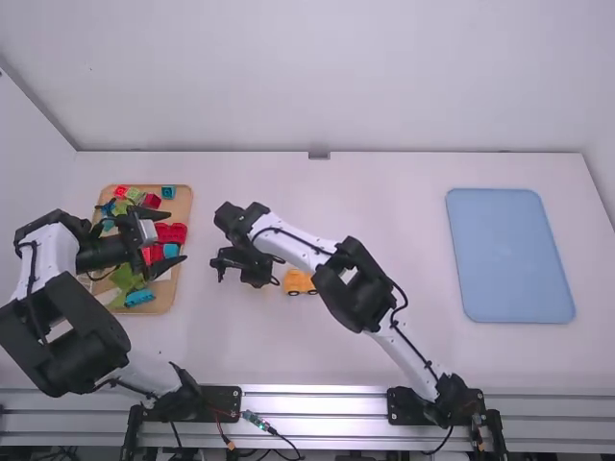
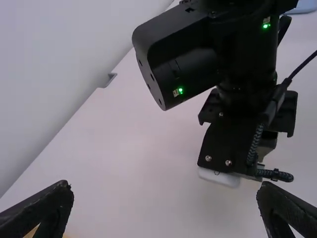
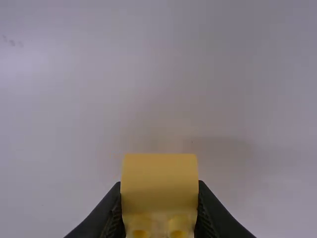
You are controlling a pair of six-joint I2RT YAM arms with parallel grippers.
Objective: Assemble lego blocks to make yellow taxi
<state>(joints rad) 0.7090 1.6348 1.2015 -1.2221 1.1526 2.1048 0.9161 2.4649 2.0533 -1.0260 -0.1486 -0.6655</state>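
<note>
Over the wooden tray, my left gripper (image 1: pixel 179 237) stands open above red, green and blue blocks; in the left wrist view the left gripper (image 2: pixel 164 198) has nothing between its wide-apart fingers. Near the table's middle, my right gripper (image 1: pixel 254 277) points down, its black fingers visible below the wrist. The right wrist view has the right gripper (image 3: pixel 159 203) shut on a yellow block (image 3: pixel 159 179), held over the table. Just right of that gripper in the high view, a yellow-orange car piece (image 1: pixel 299 281) with dark wheels is partly covered by the right arm.
The wooden tray (image 1: pixel 183 199) of loose blocks lies at the left, partly under the left arm. A blue tray (image 1: pixel 509 254) lies at the far right. In the left wrist view, the right arm (image 2: pixel 237 59) stands close beyond the left fingers.
</note>
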